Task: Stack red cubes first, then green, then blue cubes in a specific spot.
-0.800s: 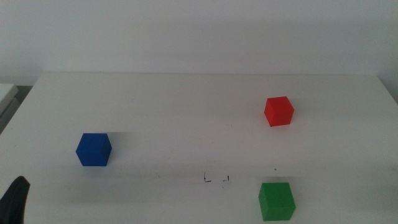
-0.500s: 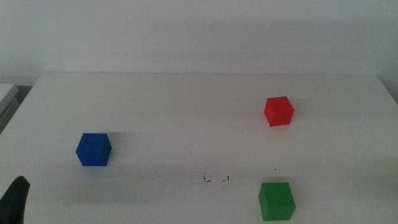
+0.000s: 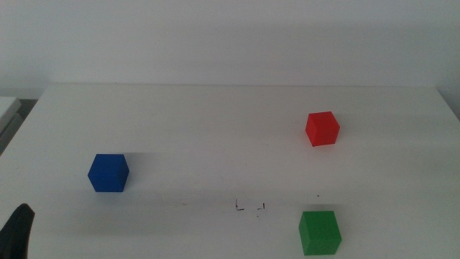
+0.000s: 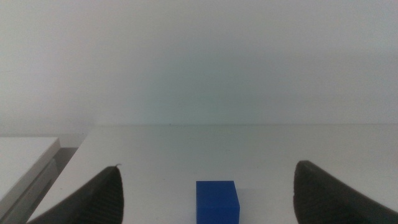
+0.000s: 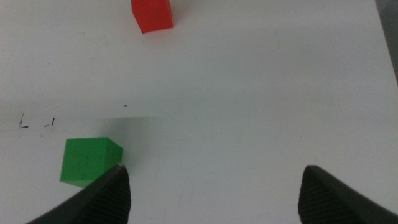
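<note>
The left gripper [image 4: 205,208] waited while the right gripper [image 5: 211,199] rose and turned, both with jaws released, holding nothing. On the white counter [image 3: 215,129], the green cube [image 3: 320,232] sat nearest, just right of the marked spot [image 3: 250,207] (unoccupied); the blue cube [image 3: 108,173] lay well left; the red cube [image 3: 322,129] farthest, right.
</note>
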You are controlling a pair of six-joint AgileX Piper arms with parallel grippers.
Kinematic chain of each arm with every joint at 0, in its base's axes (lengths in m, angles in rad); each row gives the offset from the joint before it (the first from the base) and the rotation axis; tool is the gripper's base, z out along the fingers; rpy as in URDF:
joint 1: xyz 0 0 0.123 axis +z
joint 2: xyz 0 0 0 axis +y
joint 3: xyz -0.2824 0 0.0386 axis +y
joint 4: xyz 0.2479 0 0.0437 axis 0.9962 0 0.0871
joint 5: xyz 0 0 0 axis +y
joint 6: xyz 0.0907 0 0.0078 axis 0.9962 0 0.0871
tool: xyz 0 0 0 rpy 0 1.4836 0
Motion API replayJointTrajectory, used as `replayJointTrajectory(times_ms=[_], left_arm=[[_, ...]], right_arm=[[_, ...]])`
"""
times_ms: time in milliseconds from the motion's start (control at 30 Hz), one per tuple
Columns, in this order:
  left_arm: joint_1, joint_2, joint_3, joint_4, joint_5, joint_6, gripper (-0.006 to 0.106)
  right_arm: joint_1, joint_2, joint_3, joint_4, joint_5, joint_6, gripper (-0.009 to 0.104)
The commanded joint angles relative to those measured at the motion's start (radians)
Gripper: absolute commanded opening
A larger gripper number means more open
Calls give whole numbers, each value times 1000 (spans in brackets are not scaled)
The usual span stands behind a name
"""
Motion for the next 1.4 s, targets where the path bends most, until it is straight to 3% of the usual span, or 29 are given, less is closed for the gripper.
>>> replayJointTrajectory(times_ms=[0,233,433,633,833,967,1200,1367], left_arm=[[-1,-5,-1,-2,-13,-2,94],[-1,-5,-1,-2,-13,-2,94],[-1,-5,-1,-2,-13,-2,94],[-1,-5,-1,-2,-13,-2,94],[-1,-5,-1,-2,-13,-2,94],[-1,-5,-1,-2,-13,-2,94],[-1,-5,-1,-2,-13,-2,94],[-1,-5,-1,-2,-13,-2,94]], right_arm=[[-7,36,-35,12,29,5,92],[-7,49,-35,72,-25,22,92],[-7,94,-55,49,-7,68,92],[-7,304,-205,53,95,72,92],[-3,527,-373,75,98,72,92],[68,691,-513,38,93,74,92],[236,970,-786,-134,115,112,92],[252,1166,-989,-122,178,112,92]])
